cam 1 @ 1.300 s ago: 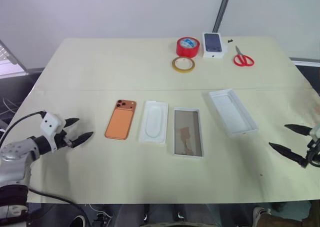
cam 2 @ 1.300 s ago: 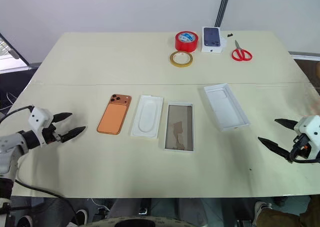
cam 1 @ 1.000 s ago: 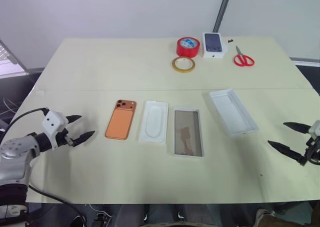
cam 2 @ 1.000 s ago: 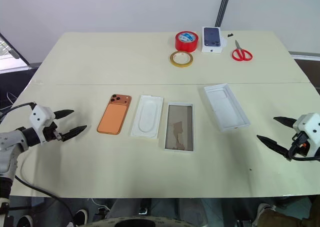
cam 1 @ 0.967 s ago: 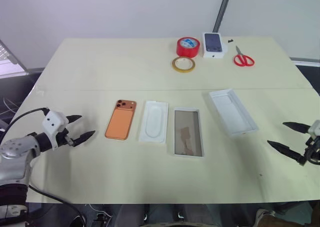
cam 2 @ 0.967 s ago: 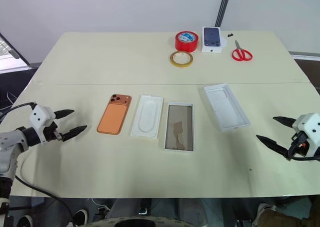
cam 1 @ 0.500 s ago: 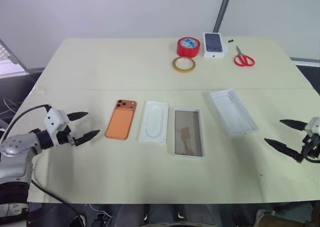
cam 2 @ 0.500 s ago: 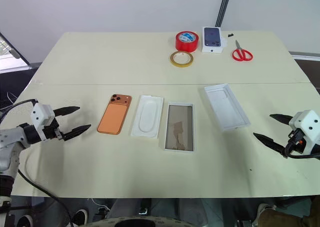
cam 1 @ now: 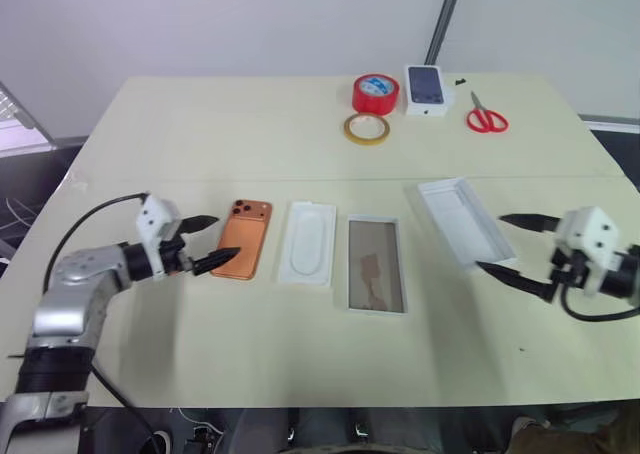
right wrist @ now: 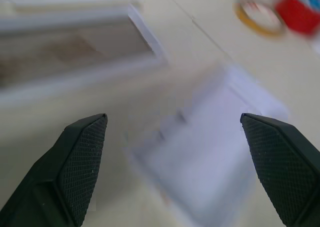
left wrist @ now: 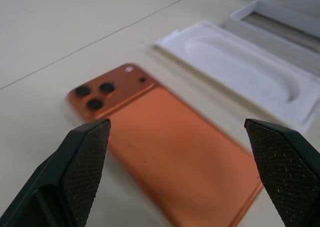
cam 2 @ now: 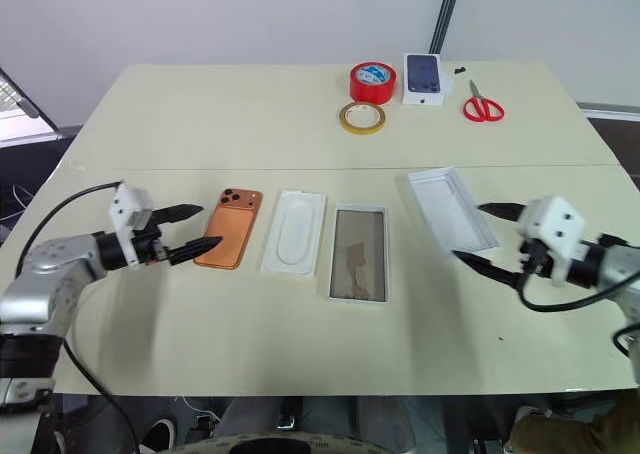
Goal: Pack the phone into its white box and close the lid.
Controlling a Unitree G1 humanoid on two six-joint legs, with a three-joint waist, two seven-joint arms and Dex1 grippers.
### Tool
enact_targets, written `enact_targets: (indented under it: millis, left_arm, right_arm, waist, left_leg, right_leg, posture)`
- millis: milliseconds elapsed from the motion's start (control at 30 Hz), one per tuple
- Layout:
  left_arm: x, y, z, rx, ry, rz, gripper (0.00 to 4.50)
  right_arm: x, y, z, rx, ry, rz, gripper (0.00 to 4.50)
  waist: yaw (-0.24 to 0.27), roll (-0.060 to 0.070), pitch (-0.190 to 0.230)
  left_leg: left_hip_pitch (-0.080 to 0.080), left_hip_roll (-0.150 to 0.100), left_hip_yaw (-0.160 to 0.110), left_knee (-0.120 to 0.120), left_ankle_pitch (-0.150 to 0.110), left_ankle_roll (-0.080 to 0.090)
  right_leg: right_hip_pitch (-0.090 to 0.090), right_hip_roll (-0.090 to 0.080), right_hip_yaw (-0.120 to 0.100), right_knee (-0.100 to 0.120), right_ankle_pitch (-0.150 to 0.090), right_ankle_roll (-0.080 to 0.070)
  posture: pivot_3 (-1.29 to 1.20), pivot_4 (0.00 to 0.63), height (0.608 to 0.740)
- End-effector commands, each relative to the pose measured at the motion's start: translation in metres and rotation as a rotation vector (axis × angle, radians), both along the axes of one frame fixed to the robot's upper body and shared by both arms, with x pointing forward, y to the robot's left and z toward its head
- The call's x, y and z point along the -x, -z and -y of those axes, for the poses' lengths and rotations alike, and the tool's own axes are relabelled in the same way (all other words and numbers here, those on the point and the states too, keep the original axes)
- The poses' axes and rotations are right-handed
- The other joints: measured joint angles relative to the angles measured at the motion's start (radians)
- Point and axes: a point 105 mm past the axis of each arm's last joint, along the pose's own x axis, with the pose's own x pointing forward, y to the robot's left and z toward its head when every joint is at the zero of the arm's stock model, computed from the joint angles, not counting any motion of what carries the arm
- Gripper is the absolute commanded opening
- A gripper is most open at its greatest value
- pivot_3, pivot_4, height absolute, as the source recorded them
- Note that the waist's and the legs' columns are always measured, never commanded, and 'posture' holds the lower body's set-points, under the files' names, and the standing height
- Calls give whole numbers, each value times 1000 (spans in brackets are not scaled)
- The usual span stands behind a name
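Early going here, approach stage, nothing packed yet. Nearest to the robot: left gripper (cam 1: pixel 203 244) with fingers spread wide and holding nothing, tips just beside the near left edge of the phone (cam 1: pixel 242 251), not touching as far as can be told. In the left wrist view the phone (left wrist: pixel 165 157) sits framed between the two spread fingers (left wrist: pixel 75 162), camera cluster up, back facing the ceiling. On the other side, right gripper (cam 2: pixel 486 236) likewise wide open and empty, hovering right at the near end of the lid (cam 2: pixel 451 212), which lies inside-up and a bit angled.

Middle row on the table (cam 1: pixel 300 354), left to right: phone, flat white insert (cam 1: pixel 308 243) with the oval recess, then the white box (cam 1: pixel 376 264) with its brownish floor bare. Lid well off to the right of that.

Probably next up: pass the left gripper over the phone, which stays on the table, and close at the left edge of the white insert. Thin and flush to the table, so likely a fiddly pinch.

Far edge: yellow tape ring (cam 1: pixel 367 128), red tape roll (cam 1: pixel 375 93), small box printed with a dark phone (cam 1: pixel 425 87), red-handled scissors (cam 1: pixel 487 116). None of that needed.
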Motion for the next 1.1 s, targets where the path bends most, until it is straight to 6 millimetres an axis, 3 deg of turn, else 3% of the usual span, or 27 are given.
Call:
enact_targets:
  millis: [33, 100, 233, 467, 567, 900, 1100]
  left_arm:
    - [1, 1, 24, 12, 39, -80, 4500]
    - [-5, 5, 33, 36, 14, -152, 4500]
    - [-14, 4, 50, 83, -25, -244, 4500]
    - [2, 11, 74, 60, 40, -428, 4500]
    - [4, 23, 75, -36, 20, -478, 4500]
    - [-3, 38, 88, 33, -34, -617, 4500]
    - [-6, 48, 90, 58, -92, -644, 1602]
  right_arm:
    - [-4, -7, -34, -18, -105, 42, 4454]
    - [-10, -7, -46, -44, -131, 51, 4454]
    - [-22, 2, -53, -51, -123, 58, 4454]
    - [-21, 12, -61, -70, -124, 55, 4454]
    - [-19, 15, -62, -73, -121, 53, 4454]
    - [-18, 14, -62, -80, -97, 65, 4454]
    - [-17, 14, -65, -84, -94, 67, 4500]
  waist:
    - [1, 0, 0]
    - [2, 0, 0]
    - [7, -1, 1]
    - [4, -1, 1]
    - [4, -1, 1]
    - [7, 0, 0]
    - [7, 0, -1]
  left_leg:
    - [0, 0, 0, 0, 0, 0]
    - [0, 0, 0, 0, 0, 0]
    - [-2, 0, 0, 2, 0, 0]
    - [-2, 0, 0, 3, 0, 0]
    - [-2, 0, 0, 3, 0, -1]
    - [1, -1, 0, 4, 0, 0]
    - [1, -1, -1, 4, 0, -1]
  right_leg:
    - [0, 0, 0, 0, 0, 0]
    - [0, 0, 0, 0, 0, 0]
    - [-1, 0, 0, 0, 0, 0]
    - [-2, 0, 0, 1, 0, 0]
    - [-2, 1, 0, 2, 0, 0]
    - [2, 1, 0, 2, 0, 0]
    - [2, 1, 0, 2, 0, 0]
  posture:
    - [0, 150, 740]
    - [0, 150, 740]
    - [0, 150, 740]
    - [0, 150, 740]
    - [0, 150, 740]
    - [0, 150, 740]
    - [0, 150, 740]
